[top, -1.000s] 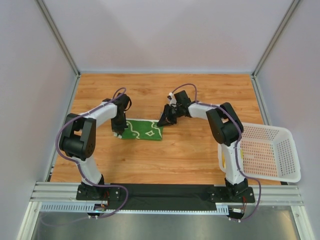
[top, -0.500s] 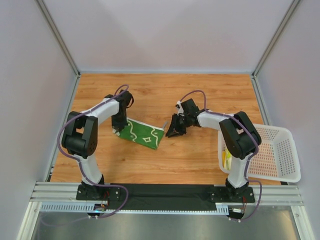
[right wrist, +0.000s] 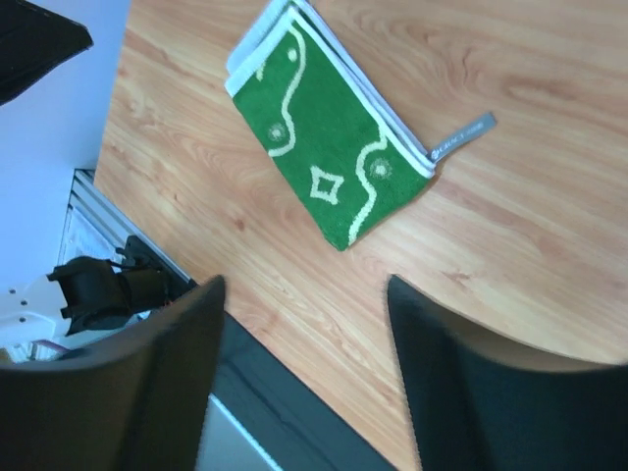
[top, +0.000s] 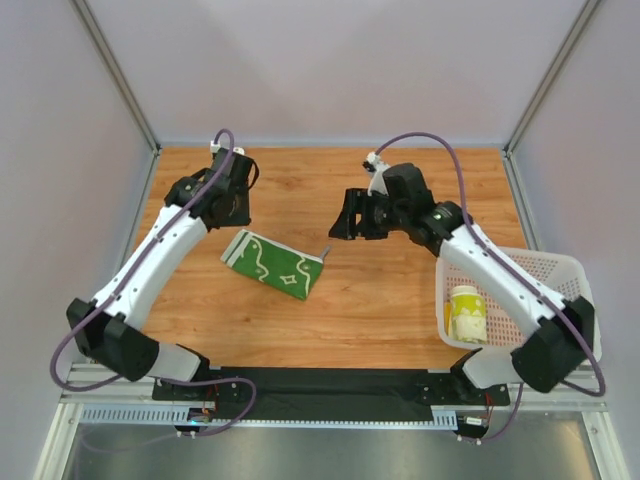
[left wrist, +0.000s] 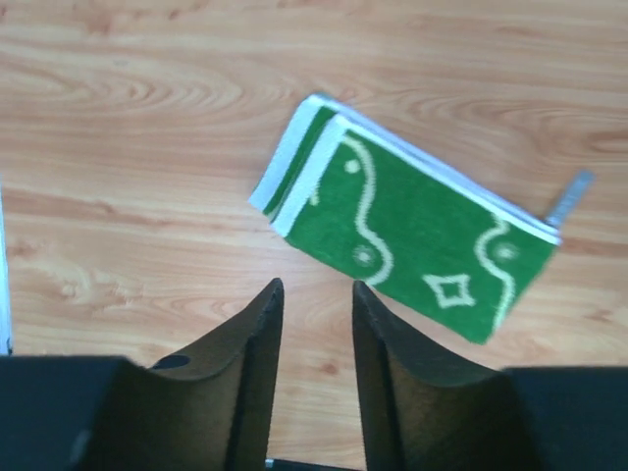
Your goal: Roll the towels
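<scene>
Now green towel (top: pixel 272 264) lies folded flat on tabletop (top: pixel 380 300), btwn the two pincers, untouched. L pincer (left wrist: pixel 314 294) hangs near it, jaws a bit apart, empty. R pincer (right wrist: pixel 299 294) spread wide, empty. Yellow towel (top: pixel 467 313) sits rolled in basket (top: pixel 545 305).

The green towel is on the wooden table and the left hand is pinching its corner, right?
No. The green towel lies on the wooden table, but the left hand is not pinching it: the left wrist view shows it open over bare wood, clear of the towel.
</scene>
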`<action>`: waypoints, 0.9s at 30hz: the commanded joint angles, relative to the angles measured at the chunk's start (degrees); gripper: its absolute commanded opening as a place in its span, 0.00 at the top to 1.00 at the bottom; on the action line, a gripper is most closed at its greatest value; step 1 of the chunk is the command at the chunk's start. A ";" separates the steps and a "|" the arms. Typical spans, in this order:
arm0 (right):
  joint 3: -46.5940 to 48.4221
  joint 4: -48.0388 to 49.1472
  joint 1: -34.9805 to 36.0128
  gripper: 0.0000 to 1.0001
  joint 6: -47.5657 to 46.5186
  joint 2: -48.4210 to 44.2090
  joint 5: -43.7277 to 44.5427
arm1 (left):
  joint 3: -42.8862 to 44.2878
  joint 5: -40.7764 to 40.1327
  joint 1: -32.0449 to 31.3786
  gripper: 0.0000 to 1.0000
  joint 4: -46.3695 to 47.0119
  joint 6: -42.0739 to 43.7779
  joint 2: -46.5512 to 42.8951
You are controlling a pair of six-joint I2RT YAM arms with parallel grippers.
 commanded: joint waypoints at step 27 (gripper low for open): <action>-21.54 -1.72 0.50 0.02 -0.26 -29.69 8.59 | -31.05 -3.56 -29.87 0.17 19.96 -2.54 -28.23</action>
